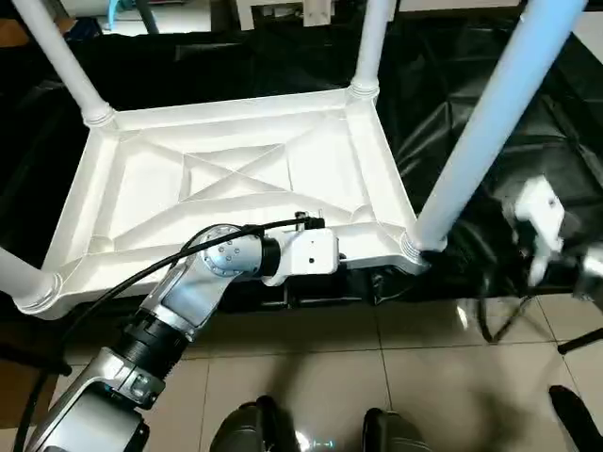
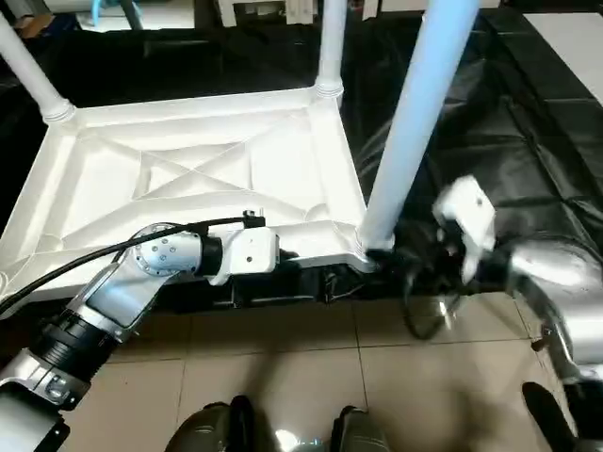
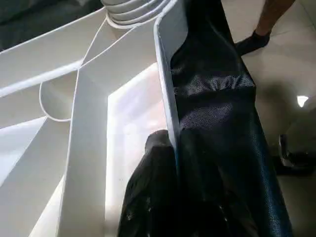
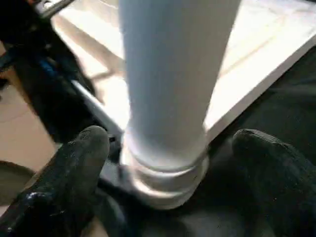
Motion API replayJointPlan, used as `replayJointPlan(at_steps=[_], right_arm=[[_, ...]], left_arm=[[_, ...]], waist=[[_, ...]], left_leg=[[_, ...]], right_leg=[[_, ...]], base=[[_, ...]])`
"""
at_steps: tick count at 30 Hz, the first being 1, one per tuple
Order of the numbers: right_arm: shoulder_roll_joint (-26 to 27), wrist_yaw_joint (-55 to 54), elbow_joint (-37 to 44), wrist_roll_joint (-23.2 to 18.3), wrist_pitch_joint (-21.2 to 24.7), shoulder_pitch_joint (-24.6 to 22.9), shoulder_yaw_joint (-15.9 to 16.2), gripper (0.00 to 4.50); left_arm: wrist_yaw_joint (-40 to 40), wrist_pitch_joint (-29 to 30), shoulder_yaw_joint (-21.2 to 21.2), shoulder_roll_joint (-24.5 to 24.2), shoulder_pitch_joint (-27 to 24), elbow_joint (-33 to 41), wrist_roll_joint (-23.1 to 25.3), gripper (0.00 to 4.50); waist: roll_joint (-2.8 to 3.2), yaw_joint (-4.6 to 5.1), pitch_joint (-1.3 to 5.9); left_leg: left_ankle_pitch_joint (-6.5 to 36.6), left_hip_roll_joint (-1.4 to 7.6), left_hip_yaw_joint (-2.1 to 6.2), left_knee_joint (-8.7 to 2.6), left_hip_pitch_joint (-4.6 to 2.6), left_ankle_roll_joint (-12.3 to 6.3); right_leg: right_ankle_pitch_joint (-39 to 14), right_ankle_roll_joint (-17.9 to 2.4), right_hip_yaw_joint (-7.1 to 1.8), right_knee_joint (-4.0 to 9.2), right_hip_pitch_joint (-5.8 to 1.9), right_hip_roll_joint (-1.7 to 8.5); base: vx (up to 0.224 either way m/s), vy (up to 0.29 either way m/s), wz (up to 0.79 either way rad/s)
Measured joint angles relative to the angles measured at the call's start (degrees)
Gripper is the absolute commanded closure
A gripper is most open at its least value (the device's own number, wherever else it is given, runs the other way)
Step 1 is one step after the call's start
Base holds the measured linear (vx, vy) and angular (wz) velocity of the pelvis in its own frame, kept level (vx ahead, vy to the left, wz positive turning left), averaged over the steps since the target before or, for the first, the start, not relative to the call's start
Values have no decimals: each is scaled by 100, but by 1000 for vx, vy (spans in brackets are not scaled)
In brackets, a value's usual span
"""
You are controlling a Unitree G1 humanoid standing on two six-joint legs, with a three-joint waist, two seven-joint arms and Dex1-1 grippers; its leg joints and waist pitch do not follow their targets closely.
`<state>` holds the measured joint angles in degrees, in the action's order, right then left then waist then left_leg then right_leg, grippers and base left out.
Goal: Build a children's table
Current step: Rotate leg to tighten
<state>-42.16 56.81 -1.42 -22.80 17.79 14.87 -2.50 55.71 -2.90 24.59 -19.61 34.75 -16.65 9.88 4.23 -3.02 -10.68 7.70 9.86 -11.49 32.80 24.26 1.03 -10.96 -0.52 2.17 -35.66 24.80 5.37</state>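
Left pincer, its black fingers closed tight, pinches the thin near rim of the children's table, one finger inside the wall, the other outside against the black sheet. Right pincer stands spread wide, its two rubbery black fingertips on either side of the near-right leg just above the socket, touching neither side.

Upside down, the table lies on the crinkled, glossy black sheet, its near edge at the sheet's border where tan floor tiles begin. Its top is a smooth white plastic rectangle with raised walls and X-shaped ribs on the underside. Round ringed sockets sit at the corners, and each of the four holds a long white tapered tube standing up.
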Motion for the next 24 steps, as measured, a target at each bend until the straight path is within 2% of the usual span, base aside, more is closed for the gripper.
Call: replayJointPlan(at_steps=[10,15,22,24], right_arm=[[207,38,-249,-12,-197,237,-3,9],[276,91,-249,-221,-220,347,-174,58],[291,209,-250,-363,-171,323,-183,113],[295,236,-250,-382,-161,294,-186,144]], left_arm=[[23,2,-3,-21,-7,6,1,450],[33,2,3,-20,-7,12,4,450],[29,2,0,-25,-9,12,3,450],[30,2,-1,-28,-12,16,3,450]], waist=[[0,-2,0],[0,-14,0],[0,-8,0],[0,-7,0]], left_leg=[[2,1,-1,5,1,-3],[2,0,-1,6,2,-6],[2,1,-1,6,2,-6],[2,1,-1,6,2,-6]], right_leg=[[0,0,1,-2,-1,1],[0,0,0,0,-2,1],[0,0,0,-1,-2,1],[0,0,0,-1,-1,1]], base=[[0,0,0],[0,0,0],[0,0,0],[0,0,0]])
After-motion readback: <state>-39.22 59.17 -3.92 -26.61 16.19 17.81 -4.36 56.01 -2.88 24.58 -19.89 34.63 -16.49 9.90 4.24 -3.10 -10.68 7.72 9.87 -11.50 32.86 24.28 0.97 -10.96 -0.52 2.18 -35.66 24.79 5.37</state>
